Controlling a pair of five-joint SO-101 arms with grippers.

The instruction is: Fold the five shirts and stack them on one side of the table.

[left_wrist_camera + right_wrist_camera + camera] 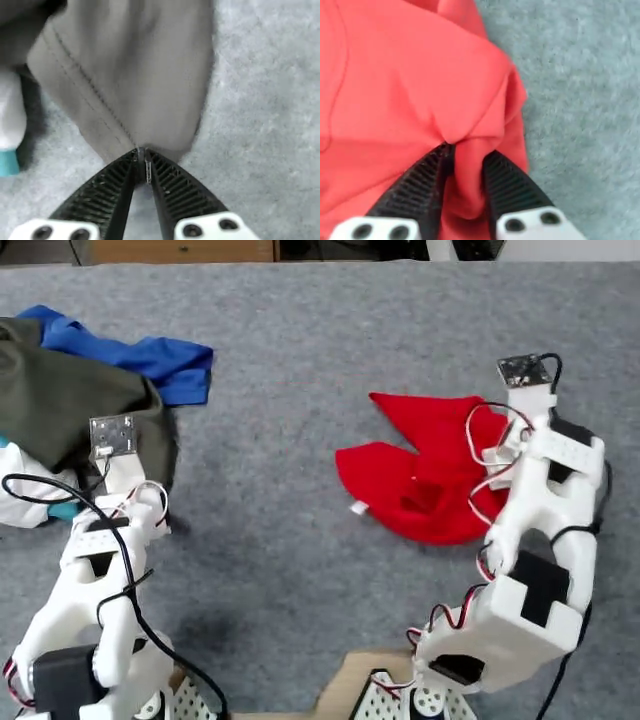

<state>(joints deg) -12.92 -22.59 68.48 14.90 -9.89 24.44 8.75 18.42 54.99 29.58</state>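
My left jaws are closed tight on a corner of the olive shirt (130, 65). Only a thin edge of cloth is between them, and a stitched seam runs down the cloth to the grip. This shirt lies at the left edge of the grey worktop (300, 330), on top of a pile. The blue shirt (150, 360) comes out on its far side, and a white shirt (25, 502) with a teal part is under its near side. The olive cloth narrows toward my jaws, so the held corner points to the near side.

My right jaws are a little apart, with a thick fold of the red shirt (395, 85) pinched between them. The red shirt lies on the right half of the worktop, well apart from the pile. Its long axis goes roughly from left to right, slightly slanted, and two pointed flaps point to the left. A small white label (358, 508) sticks out at its left near edge; it is too small to read.
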